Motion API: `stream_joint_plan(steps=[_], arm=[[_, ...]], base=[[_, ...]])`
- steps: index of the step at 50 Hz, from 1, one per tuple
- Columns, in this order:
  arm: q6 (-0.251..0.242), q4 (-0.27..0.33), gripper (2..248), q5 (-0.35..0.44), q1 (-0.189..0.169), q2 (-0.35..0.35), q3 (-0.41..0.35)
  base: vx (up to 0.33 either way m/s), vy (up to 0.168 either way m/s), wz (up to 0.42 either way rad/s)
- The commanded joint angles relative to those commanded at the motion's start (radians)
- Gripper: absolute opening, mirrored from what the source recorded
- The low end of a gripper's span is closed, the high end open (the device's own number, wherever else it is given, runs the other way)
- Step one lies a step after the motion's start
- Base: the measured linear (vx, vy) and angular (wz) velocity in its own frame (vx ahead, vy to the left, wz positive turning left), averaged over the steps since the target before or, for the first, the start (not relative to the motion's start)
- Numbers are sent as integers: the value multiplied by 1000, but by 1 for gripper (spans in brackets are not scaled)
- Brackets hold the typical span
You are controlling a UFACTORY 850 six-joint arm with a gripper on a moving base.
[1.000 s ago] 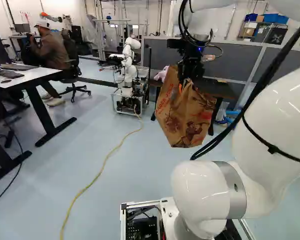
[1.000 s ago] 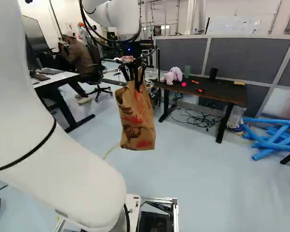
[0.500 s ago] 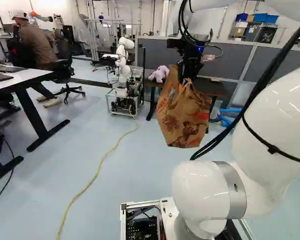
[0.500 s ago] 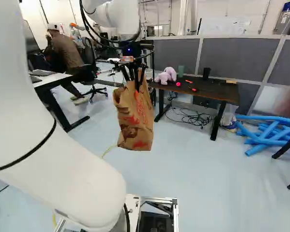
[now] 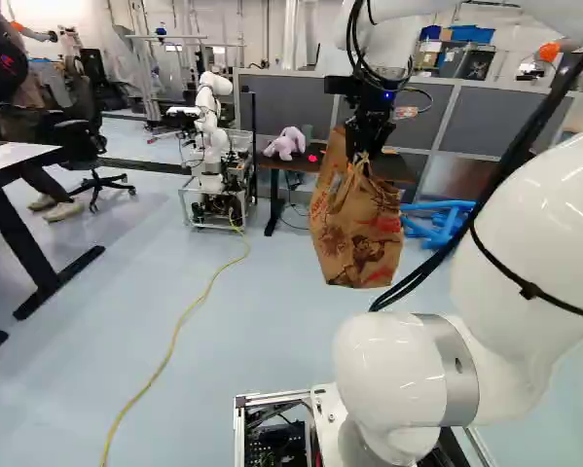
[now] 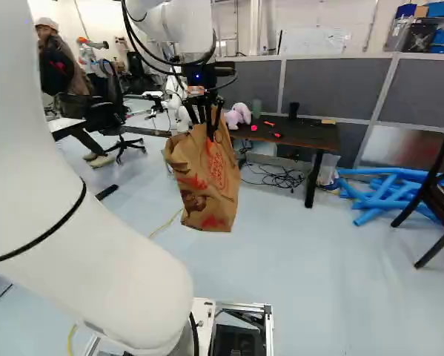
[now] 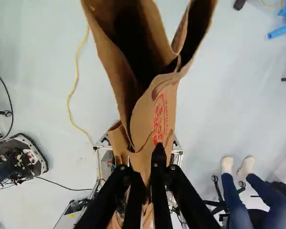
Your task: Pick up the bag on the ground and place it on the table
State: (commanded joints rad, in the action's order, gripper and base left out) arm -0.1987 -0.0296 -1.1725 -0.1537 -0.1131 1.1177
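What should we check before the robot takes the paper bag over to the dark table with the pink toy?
1. Grip on the bag: ok. The gripper is closed on the paper bag.
2. Bag off the floor: ok. It hangs in the air.
3. Bag opening up: ok. The wrist view looks down into it.
4. Bag over the dark table: not ok. It hangs nearer to us than the table.
5. Room for the bag: cannot tell. There is a bare patch, but the pink toy and black cup share the tabletop.
6. What's inside: cannot tell. It's too dark in there.
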Motion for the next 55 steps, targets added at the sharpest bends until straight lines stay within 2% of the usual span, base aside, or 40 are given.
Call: stream_joint_plan(steps=[33, 55], arm=[[0, 0, 21, 0, 0, 0, 0], [0, 0, 21, 0, 0, 0, 0]], base=[[63, -115, -434], [109, -49, -30]])
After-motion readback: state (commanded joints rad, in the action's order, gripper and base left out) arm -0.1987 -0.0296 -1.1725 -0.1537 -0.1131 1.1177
